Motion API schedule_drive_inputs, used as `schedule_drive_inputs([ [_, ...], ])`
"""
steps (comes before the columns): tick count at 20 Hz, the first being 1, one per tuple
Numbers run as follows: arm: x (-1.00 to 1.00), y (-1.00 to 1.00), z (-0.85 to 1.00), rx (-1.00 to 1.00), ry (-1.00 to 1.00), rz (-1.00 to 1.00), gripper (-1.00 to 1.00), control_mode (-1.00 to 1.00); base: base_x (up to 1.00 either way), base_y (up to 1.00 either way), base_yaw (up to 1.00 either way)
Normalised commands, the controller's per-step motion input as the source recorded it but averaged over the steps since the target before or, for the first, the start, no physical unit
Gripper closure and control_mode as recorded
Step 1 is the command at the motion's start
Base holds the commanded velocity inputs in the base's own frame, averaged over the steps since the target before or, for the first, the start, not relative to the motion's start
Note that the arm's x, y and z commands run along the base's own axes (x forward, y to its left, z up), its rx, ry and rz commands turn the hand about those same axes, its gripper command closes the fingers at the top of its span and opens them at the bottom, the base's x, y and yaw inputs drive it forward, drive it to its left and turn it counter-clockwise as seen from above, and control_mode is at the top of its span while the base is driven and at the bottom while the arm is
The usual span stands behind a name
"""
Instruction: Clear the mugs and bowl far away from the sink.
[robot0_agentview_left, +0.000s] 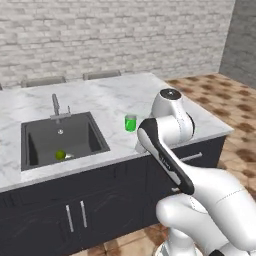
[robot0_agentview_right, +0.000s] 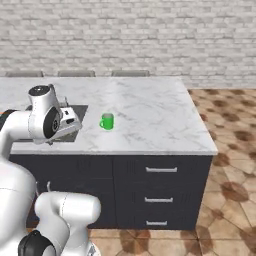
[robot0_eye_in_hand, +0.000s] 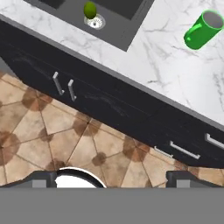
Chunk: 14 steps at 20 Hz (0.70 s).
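One green mug (robot0_agentview_left: 130, 122) near sink (robot0_agentview_left: 35, 147), perhaps upright

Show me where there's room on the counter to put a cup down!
Lots of bare marble lies right of the green mug, out to the counter end, and behind it toward the brick wall. It is tighter on the strip between the mug and the sink, where a small green fruit sits.

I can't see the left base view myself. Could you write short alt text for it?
A bright green mug stands upright on a white marble counter, just right of a dark sink that holds a small green fruit near its drain. The robot's white arm rises in the lower right foreground, in front of dark cabinets, with a brick wall behind.
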Motion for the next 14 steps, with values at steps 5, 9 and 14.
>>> schedule_drive_inputs([
  [5,0.00,0.00,0.00,0.00,0.00,0.00,-1.00,1.00,0.16,0.28,-0.43],
  [9,0.00,0.00,0.00,0.00,0.00,0.00,-1.00,1.00,0.27,0.46,-0.01],
  [14,0.00,0.00,0.00,0.00,0.00,0.00,-1.00,1.00,0.41,0.38,0.23],
])
